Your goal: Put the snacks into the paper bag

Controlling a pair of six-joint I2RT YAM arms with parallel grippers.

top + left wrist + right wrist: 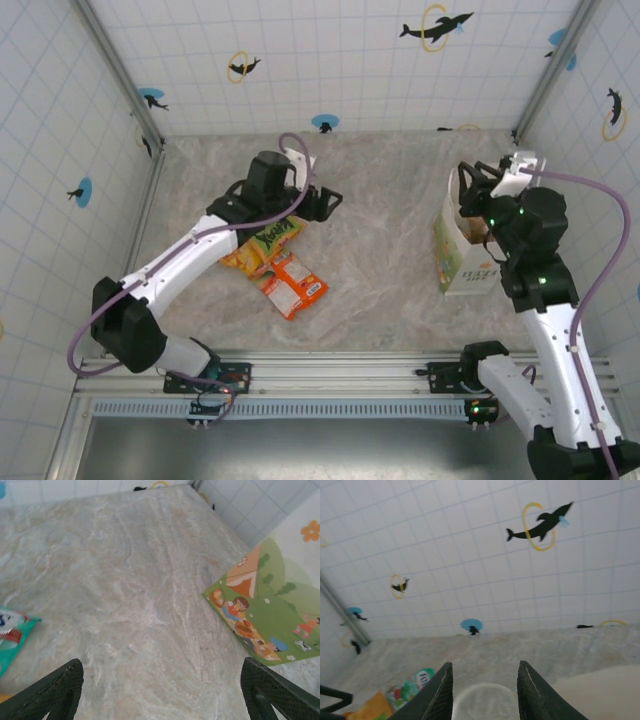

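Snack packets lie in a small pile left of the table's middle: a green one (pixel 272 237), a yellow one (pixel 240 262) and an orange one (pixel 296 287). My left gripper (pixel 325 203) hangs open just right of the pile, empty, with bare marble between its fingers (pixel 65 687). A teal packet (pixel 12 635) shows at the left edge of the left wrist view. The paper bag (pixel 463 255) stands at the right, with a green picture on its side (pixel 270 615). My right gripper (pixel 472 178) is open above the bag's mouth, with a white loop handle (pixel 482 697) between its fingers.
Tiled walls with dolphin stickers (pixel 436 27) close in the table at the back and on both sides. A metal rail (pixel 330 375) runs along the near edge. Bare marble (pixel 385 230) lies between the pile and the bag.
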